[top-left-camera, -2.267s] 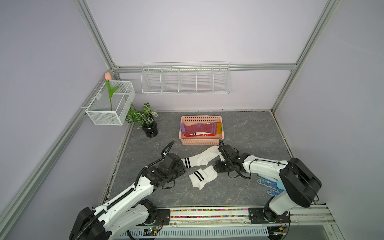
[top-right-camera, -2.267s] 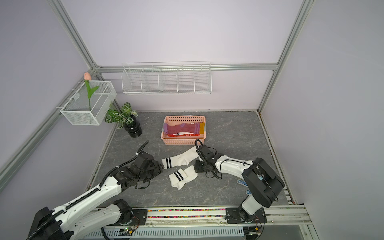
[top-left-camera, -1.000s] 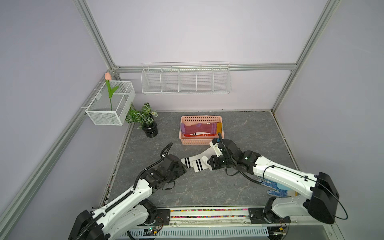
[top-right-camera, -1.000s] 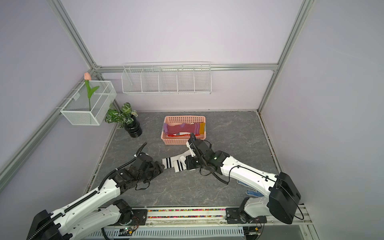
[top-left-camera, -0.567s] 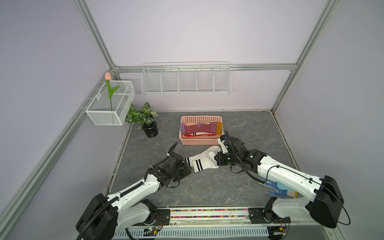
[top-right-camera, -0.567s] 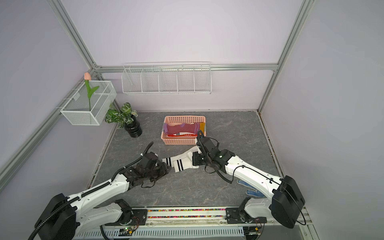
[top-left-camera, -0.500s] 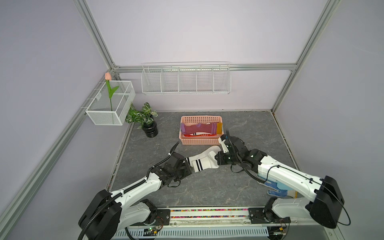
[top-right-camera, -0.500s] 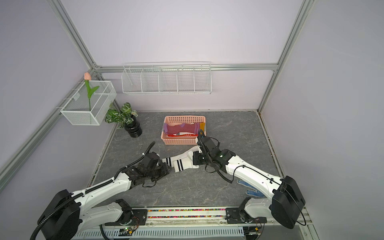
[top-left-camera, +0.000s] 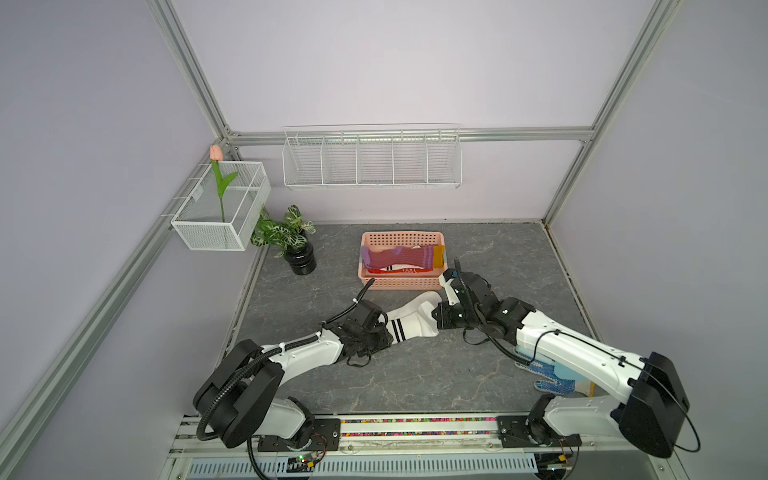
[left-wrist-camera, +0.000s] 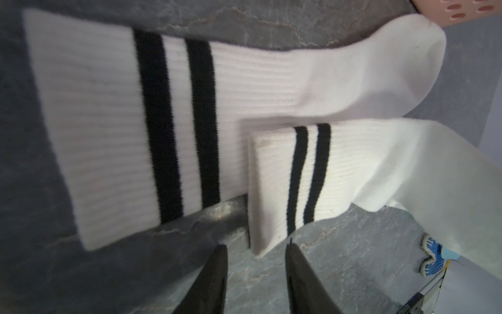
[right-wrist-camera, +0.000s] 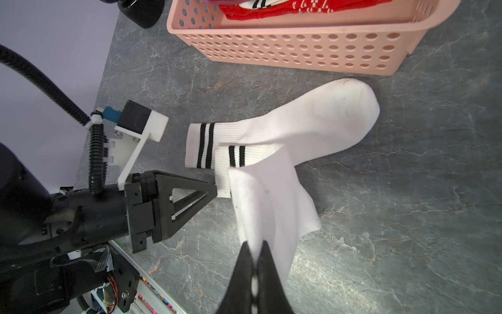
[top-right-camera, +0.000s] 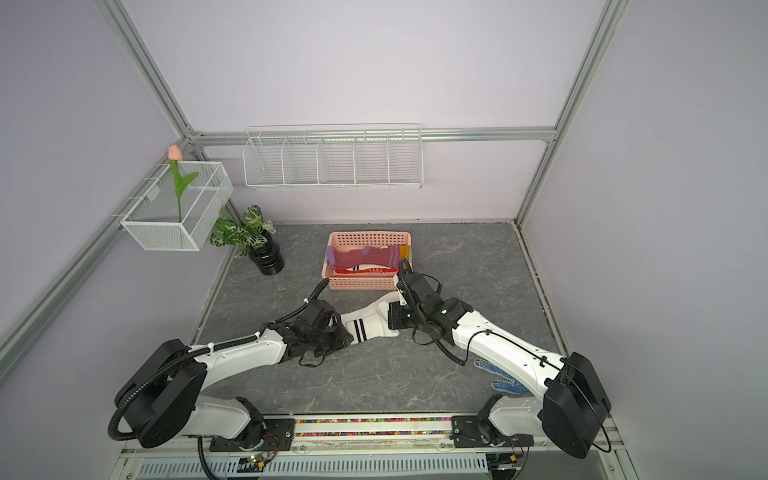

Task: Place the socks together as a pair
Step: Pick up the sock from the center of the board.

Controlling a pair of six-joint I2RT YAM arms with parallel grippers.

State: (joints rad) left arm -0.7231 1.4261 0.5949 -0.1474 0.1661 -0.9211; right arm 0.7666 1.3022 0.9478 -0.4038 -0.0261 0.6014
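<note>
Since the earlier frames, the right tool had raised the held sock off the worktop and brought it over the flat sock, both white with black stripes, while the left tool had slid in toward the cuffs. The right tool was clenched on the held sock's foot end, and that sock's cuff drooped onto the flat sock's leg, just in front of the basket. The left tool's jaws stood apart, gripping nothing, with the held sock's cuff corner just ahead of the gap. We judged the task well along: the maroon socks and red socks lay in the basket, and only this white pair remained. Its stripes were offset, so squaring the cuffs, letting go, and probably moving the pair to the basket were left.
</note>
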